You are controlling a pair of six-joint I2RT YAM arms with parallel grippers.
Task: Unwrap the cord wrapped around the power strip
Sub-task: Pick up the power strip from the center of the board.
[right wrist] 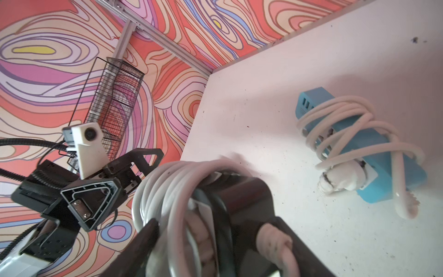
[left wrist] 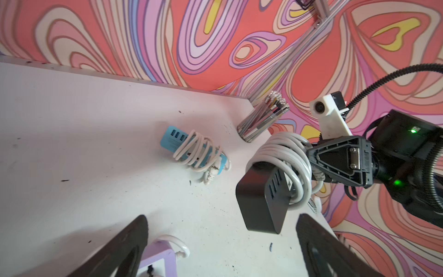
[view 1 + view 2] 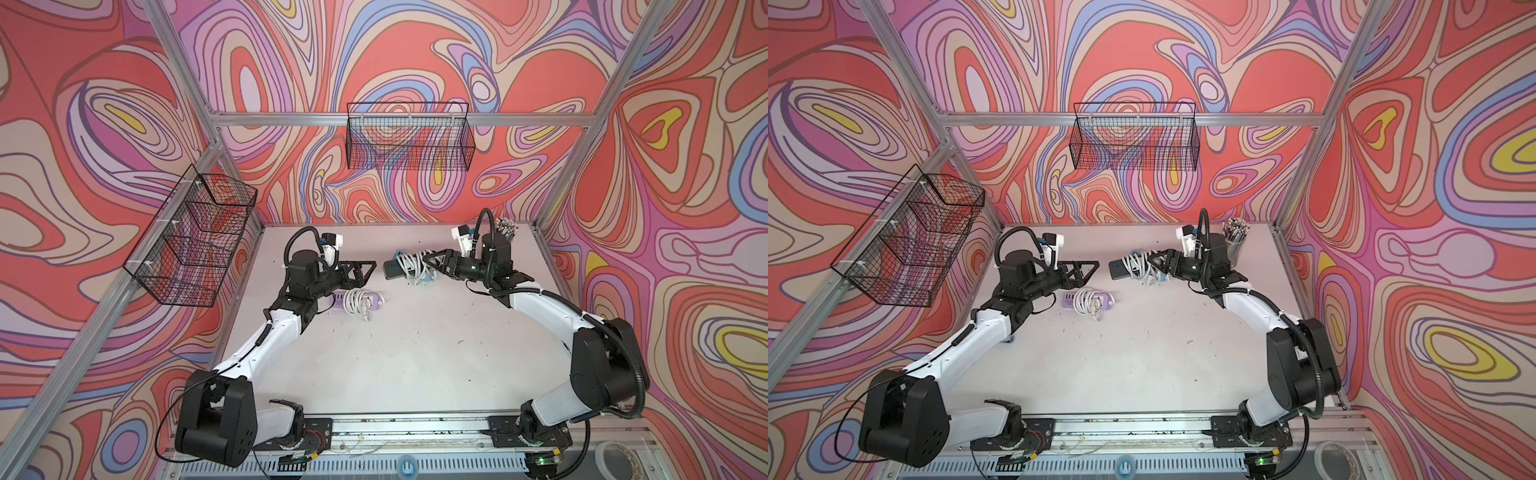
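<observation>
Holding the black power strip (image 3: 392, 271) aloft in my right gripper (image 3: 430, 262), white cord (image 3: 411, 264) wound round it. My left gripper (image 3: 368, 273) gapes wide, just beside its free end.

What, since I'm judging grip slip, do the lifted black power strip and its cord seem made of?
The black power strip: probably hard moulded plastic, satin; rounded corners, soft sheen. The cord: likely flexible vinyl or rubber jacket, smooth; it bends into tight coils.
</observation>
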